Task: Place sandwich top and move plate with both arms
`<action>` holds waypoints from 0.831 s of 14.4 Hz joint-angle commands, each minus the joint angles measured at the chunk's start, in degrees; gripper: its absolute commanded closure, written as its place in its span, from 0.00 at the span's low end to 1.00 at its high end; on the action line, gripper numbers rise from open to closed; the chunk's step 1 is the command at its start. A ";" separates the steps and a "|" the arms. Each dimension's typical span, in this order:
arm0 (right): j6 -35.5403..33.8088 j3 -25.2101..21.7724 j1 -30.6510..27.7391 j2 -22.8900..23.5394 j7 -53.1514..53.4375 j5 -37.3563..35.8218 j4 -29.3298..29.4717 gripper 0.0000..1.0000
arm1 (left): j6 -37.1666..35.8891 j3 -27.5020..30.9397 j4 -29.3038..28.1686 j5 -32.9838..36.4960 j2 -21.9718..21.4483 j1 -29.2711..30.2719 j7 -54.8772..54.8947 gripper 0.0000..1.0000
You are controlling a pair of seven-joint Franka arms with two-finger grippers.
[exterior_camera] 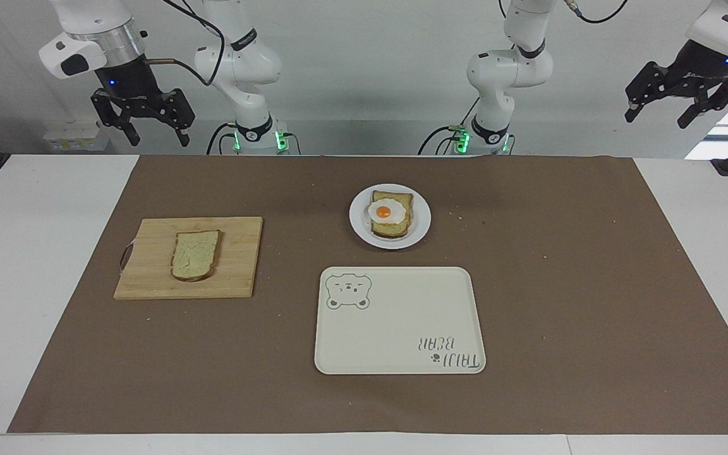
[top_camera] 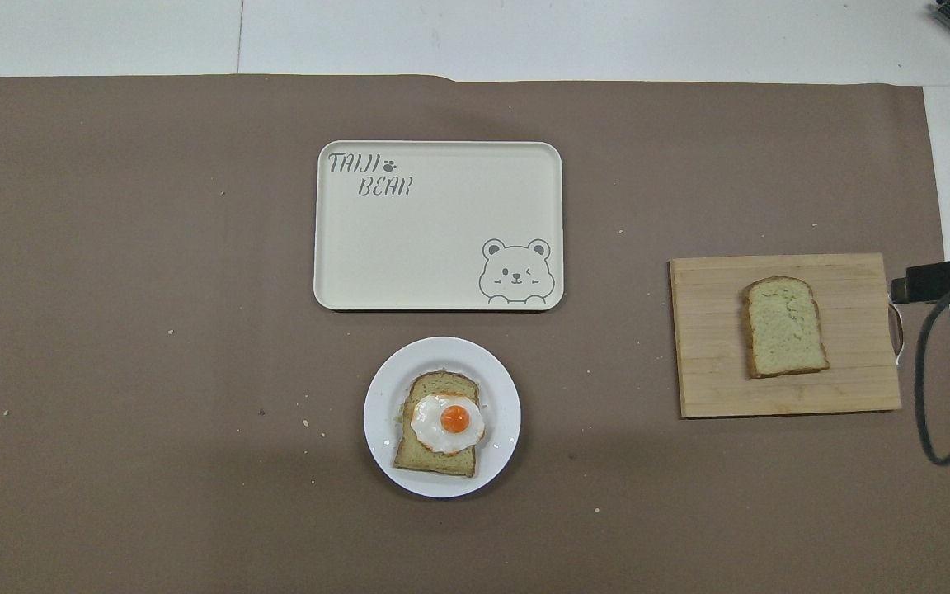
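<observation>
A small white plate (exterior_camera: 357,221) sits mid-table on a brown paper mat (exterior_camera: 591,284), carrying a slice of toast (exterior_camera: 392,229) topped with a fried egg (exterior_camera: 385,211), its yolk bright orange. At the plate's 12 o'clock in the overhead view, touching nothing, lies a cream rectangular tray (top_camera: 409,264) printed with the words "TAIJI BEAR", a paw mark and a winking bear drawing (top_camera: 514,272). The tray lies farther from the robots than the plate.

The sandwich top (exterior_camera: 196,254), a pale speckled slice with a brown crust, lies flat on a wooden cutting board (exterior_camera: 149,265) toward the right arm's end of the table, at about 2 o'clock from the plate in the overhead view. Crumbs dot the paper.

Both arms wait, raised near their own end of the table. The right gripper (exterior_camera: 150,134) hangs above the table's edge near the board's end, fingers spread wide and holding nothing. The left gripper (exterior_camera: 660,115) hangs past the other end of the mat, pointing straight down, its fingers likewise apart and empty.
</observation>
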 commanded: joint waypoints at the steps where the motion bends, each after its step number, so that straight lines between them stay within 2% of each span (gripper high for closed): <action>1: -0.29 0.03 -0.42 -0.70 -1.61 -0.48 -0.43 0.00 | 0.61 -0.54 -1.93 0.72 -1.47 0.52 -0.07 0.00; 12: -0.73 -0.05 -0.60 -1.05 -1.61 -0.13 -0.60 0.00 | 0.61 -0.54 -1.93 0.72 -1.47 0.52 -0.07 0.00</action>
